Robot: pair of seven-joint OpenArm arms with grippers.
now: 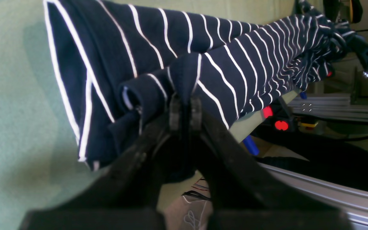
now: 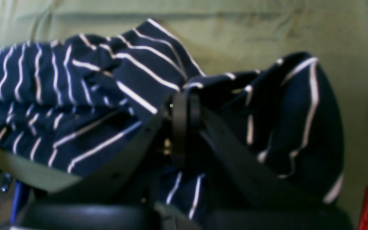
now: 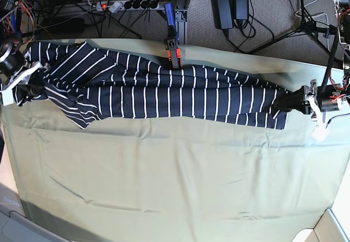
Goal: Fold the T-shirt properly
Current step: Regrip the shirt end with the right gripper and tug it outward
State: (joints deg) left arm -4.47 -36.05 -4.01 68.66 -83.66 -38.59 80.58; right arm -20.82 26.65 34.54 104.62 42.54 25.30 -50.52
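Dark navy white-striped soft T-shirt (image 3: 158, 92), stretched left to right along far edge of olive-cloth-covered worktop (image 3: 175, 182), pinched at opposite ends by clamped left claw (image 1: 185, 108) and right claw (image 2: 184, 110), seemingly to tension fabric for folding.

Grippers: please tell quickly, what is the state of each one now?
Left gripper: closed, holding the T-shirt.
Right gripper: closed, holding the T-shirt at its other end.
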